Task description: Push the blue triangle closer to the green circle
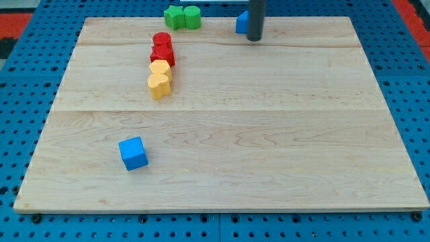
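The blue triangle (241,22) sits at the board's top edge, right of centre, partly hidden by my rod. My tip (253,39) rests on the board just to the right of and slightly below it, touching or nearly touching it. The green circle (193,17) sits at the top edge to the left, side by side with a green star-like block (175,16). A gap of bare board lies between the blue triangle and the green circle.
Two red blocks (162,48) and two yellow blocks (160,76) form a column below the green pair. A blue cube (133,152) lies at the lower left. The wooden board (269,148) sits on a blue pegboard.
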